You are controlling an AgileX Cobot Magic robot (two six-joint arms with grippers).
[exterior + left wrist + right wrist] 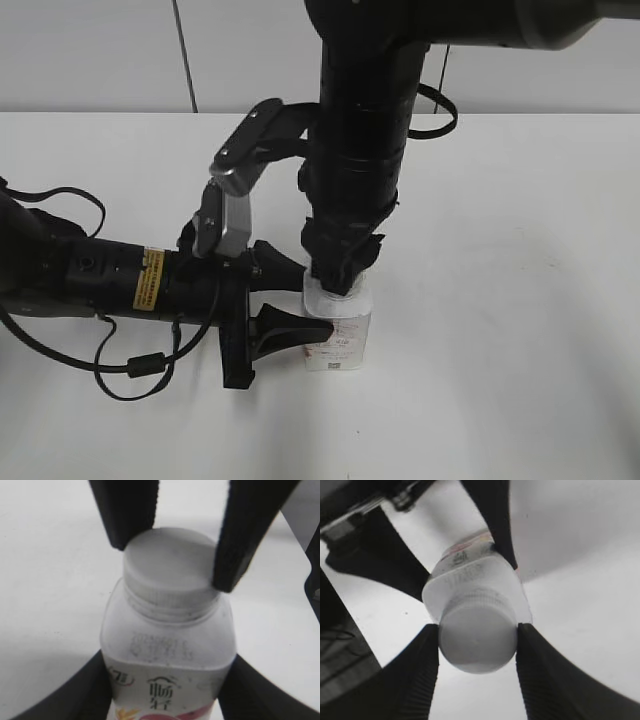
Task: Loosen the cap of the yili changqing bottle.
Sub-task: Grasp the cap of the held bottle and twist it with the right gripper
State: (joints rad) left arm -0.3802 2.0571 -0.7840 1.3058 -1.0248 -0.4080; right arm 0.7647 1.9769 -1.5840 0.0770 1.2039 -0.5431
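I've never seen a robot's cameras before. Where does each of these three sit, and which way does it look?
Exterior view: in front, slanting down at the table; both arms show.
Left wrist view: on the left arm, facing the bottle side-on; left gripper hugs its body.
Right wrist view: above, looking down; right gripper pinches the cap.
Shared: bottle and cap appear in all three.

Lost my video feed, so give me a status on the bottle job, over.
Left tool clamped on yili changqing bottle body. Right tool closed on cap from above. Bottle upright on table. Nothing in the way.
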